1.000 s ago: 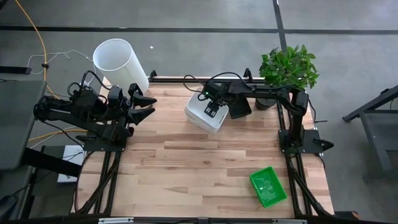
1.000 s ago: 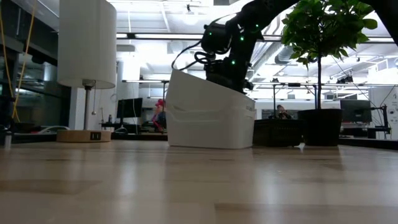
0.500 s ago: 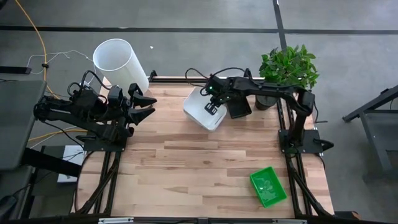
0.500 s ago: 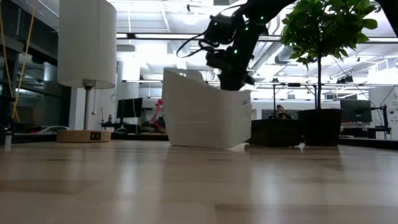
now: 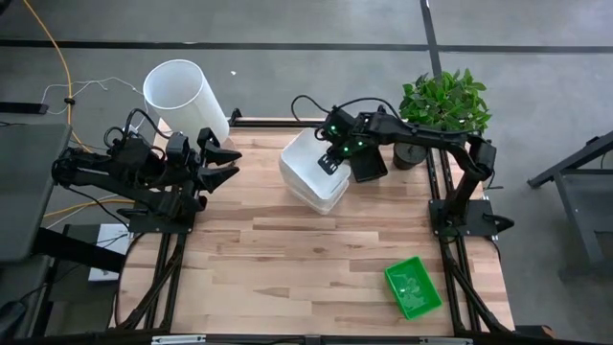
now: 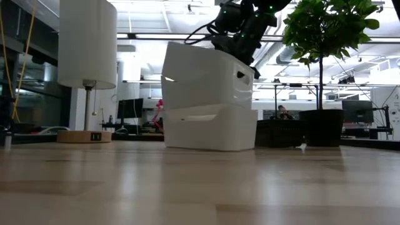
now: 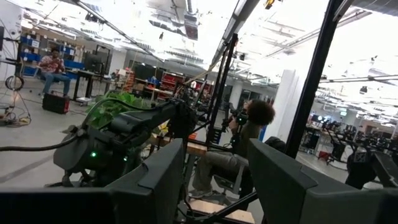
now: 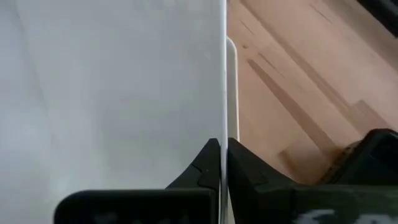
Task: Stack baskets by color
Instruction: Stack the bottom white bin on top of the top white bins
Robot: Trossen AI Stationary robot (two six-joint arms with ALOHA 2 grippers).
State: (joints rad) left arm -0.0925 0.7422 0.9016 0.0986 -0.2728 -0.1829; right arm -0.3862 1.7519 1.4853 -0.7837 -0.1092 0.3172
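The right gripper pinches the thin wall of a white rounded-corner plastic basket, holding it tilted and raised above a second white plastic basket that sits at the far middle of the wooden table. The left gripper hovers partly open at the table's left edge. A bright green rectangular plastic basket lies near the front right corner, well apart.
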